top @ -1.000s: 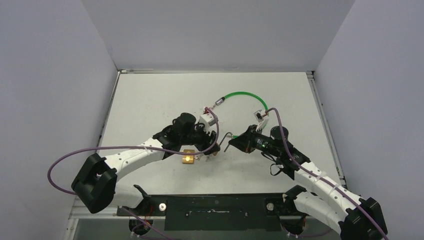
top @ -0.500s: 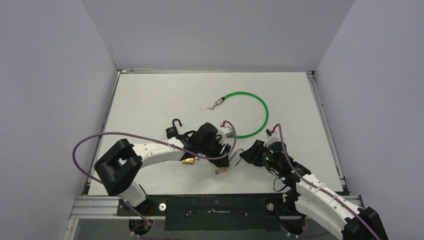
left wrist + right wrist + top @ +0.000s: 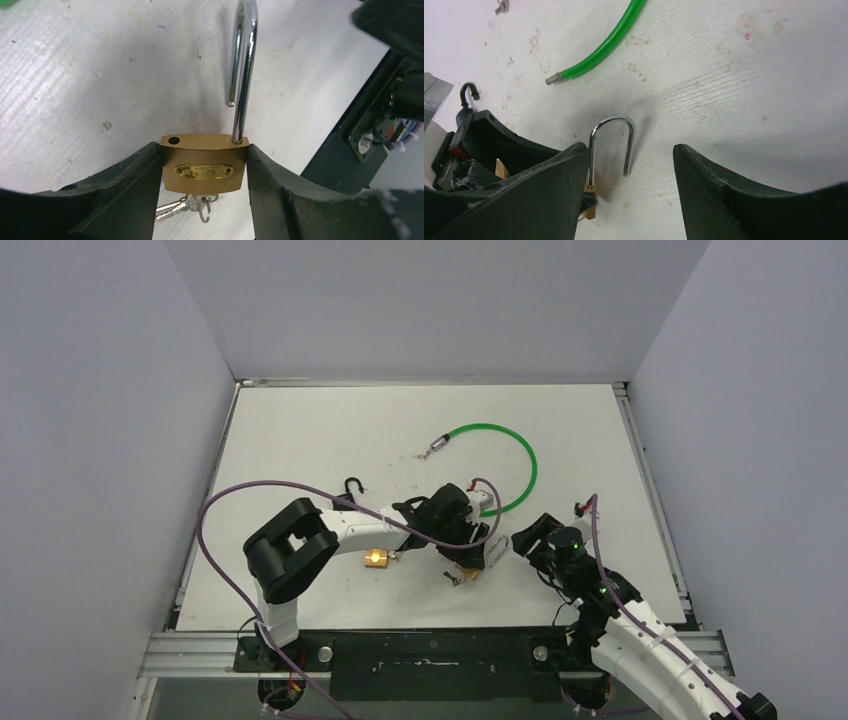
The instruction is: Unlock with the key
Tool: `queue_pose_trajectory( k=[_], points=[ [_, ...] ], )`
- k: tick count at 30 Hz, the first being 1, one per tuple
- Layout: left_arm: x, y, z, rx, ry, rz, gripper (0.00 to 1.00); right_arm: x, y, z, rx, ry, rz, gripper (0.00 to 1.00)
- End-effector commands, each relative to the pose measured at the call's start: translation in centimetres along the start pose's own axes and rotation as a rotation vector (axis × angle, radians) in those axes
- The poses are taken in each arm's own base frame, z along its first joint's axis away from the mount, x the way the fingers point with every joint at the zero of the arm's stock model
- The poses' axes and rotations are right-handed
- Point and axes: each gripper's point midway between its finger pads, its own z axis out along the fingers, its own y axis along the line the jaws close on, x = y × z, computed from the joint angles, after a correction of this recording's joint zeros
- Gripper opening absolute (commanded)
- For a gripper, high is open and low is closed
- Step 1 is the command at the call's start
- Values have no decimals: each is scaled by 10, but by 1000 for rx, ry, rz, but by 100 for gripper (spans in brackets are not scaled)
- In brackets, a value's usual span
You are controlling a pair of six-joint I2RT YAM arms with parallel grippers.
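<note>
A brass padlock (image 3: pixel 204 170) sits clamped between the fingers of my left gripper (image 3: pixel 202 150), which is shut on its body. Its steel shackle (image 3: pixel 245 70) is swung open, the free end out of its hole. The key (image 3: pixel 172 207) sticks in the bottom of the lock, with a small ring on it. From above, the padlock (image 3: pixel 462 575) shows under my left gripper (image 3: pixel 465 558). My right gripper (image 3: pixel 629 150) stands open beside the shackle (image 3: pixel 611 140) without touching it, and from above it (image 3: pixel 515 540) is just right of the lock.
A second brass padlock (image 3: pixel 376 558) lies left of the held one. A small black padlock (image 3: pixel 350 488) lies behind it. A green cable (image 3: pixel 505 445) curves across the back middle of the table. The metal frame rail (image 3: pixel 430 650) runs along the near edge.
My right gripper has opened and drawn back toward the near right. My left arm has carried the padlock right and toward the near edge.
</note>
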Motion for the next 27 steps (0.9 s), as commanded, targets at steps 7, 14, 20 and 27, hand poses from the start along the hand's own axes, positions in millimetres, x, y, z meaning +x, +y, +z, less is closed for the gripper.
queue_pose_trajectory(
  k=[7, 14, 20, 27],
  points=[
    [-58, -6, 1, -74, -154, -23, 53, -46, -8, -25, 104, -173, 93, 65],
    [-71, 0, -15, -132, -182, -14, 74, -60, -1, -36, 103, -201, 88, 66],
    [-87, 6, -45, -154, -244, -43, 91, -77, 8, -50, 98, -234, 67, 68],
    [-118, 54, -141, -434, -458, -95, 96, -122, 23, -89, 126, -332, -8, 88]
  ],
)
